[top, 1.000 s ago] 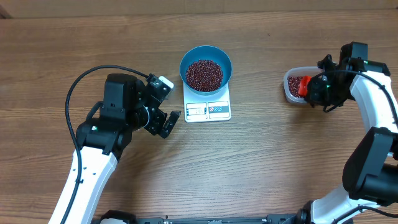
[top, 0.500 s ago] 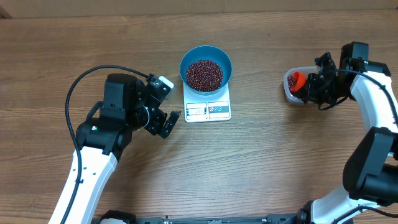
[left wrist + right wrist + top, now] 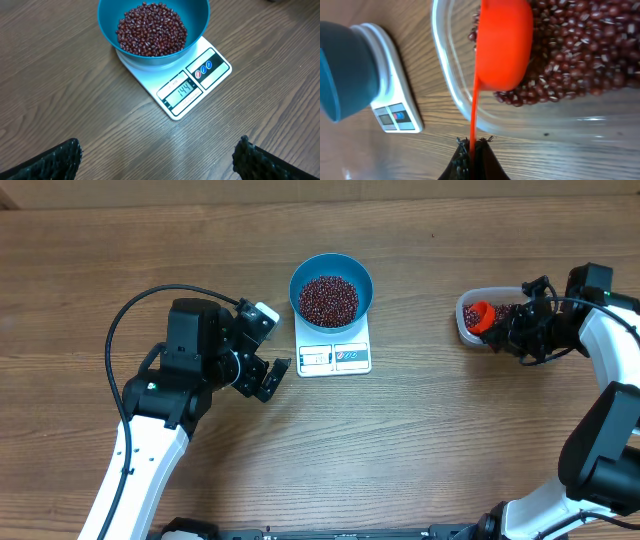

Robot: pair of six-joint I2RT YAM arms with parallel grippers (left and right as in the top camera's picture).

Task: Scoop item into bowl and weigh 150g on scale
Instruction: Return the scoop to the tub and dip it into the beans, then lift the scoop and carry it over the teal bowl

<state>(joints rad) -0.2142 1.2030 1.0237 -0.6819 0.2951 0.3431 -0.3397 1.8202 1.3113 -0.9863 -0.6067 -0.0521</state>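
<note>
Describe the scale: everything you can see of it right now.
The scale is a small, flat, white rectangular slab with rounded corners, plastic by the look of it. One end carries a grey display window reading 144, with a dark label strip of red and blue marks beside it. It lies flat on the wooden table, display end toward the robot. The teal bowl of dark red beans sits on its far end, hiding that part. Nothing else touches it.
</note>
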